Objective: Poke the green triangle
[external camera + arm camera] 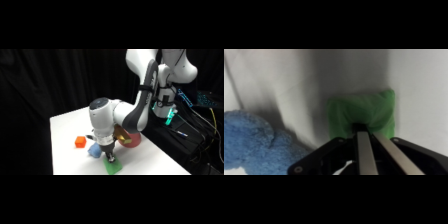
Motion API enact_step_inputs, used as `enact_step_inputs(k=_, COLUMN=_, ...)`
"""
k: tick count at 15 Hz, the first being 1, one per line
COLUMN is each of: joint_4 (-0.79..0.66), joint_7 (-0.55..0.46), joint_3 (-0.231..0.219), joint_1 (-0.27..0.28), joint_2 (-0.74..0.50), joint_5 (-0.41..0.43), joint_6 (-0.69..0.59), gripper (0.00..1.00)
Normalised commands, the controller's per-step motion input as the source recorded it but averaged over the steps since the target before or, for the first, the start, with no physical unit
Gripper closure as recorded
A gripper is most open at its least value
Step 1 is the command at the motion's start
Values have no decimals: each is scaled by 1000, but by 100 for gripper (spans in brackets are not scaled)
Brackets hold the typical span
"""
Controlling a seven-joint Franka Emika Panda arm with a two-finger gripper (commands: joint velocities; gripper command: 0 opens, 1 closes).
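The green triangle (114, 166) lies flat near the table's front edge; in the wrist view the green triangle (366, 111) fills the middle, its near part hidden behind the fingers. My gripper (110, 159) comes straight down onto it. In the wrist view the gripper (367, 131) has its two metal fingers (364, 152) pressed together, shut with nothing between them, tips resting on the green block's middle.
A blue lumpy piece (94, 149) sits just left of the gripper, seen as a blue lumpy piece (254, 142) at the wrist view's lower left. An orange cube (80, 142) lies further left. A red object (131, 140) sits behind the arm. Black gear stands at right.
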Motion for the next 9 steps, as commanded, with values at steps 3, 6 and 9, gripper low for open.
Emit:
enact_step_inputs(k=3, joint_4=123, joint_7=-74, joint_3=26, joint_1=12, joint_2=205, joint_5=149, joint_6=-21, gripper=97)
enact_step_inputs(k=6, joint_4=-69, joint_7=-75, joint_3=46, joint_1=12, joint_2=-152, joint_5=141, joint_6=-197, gripper=96)
enact_step_inputs(k=9, joint_4=-189, joint_7=-45, joint_3=22, joint_1=20, joint_2=-435, joint_5=107, joint_6=-254, gripper=97)
